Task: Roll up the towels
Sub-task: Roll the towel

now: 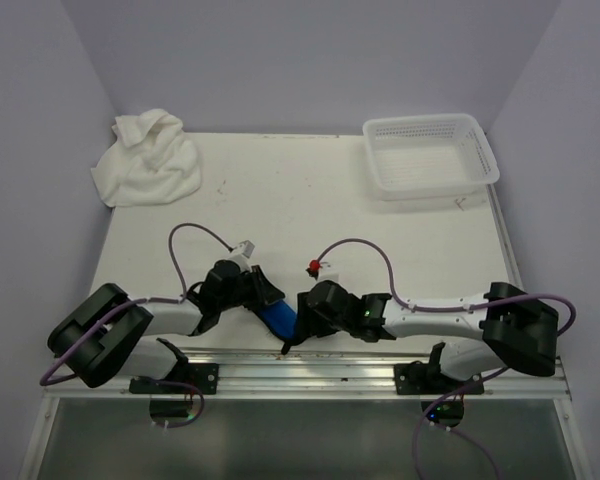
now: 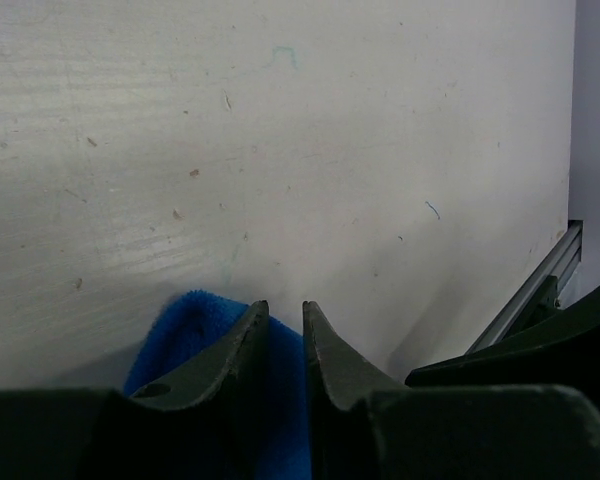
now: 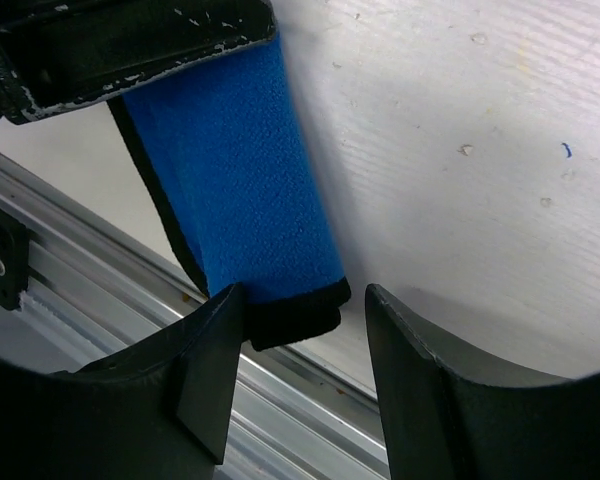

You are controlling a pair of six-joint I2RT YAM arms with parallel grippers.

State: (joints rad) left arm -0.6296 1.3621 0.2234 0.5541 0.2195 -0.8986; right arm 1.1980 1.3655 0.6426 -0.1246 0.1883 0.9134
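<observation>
The small blue towel (image 1: 277, 318) is a loosely folded strip with a black hem, lying near the table's front edge between my two arms. My left gripper (image 1: 267, 298) is shut on one end of it; in the left wrist view blue cloth (image 2: 185, 322) fills the narrow gap at the left gripper (image 2: 285, 305). My right gripper (image 3: 305, 290) stands open around the strip's other end (image 3: 230, 170), which touches only one finger (image 3: 205, 350). The large white towel (image 1: 148, 160) lies crumpled at the far left corner, away from both grippers.
A white perforated basket (image 1: 430, 155) stands at the far right of the table. A metal rail (image 1: 310, 365) runs along the front edge, just below the blue towel. A small red connector (image 1: 312, 266) sits on the right arm's cable.
</observation>
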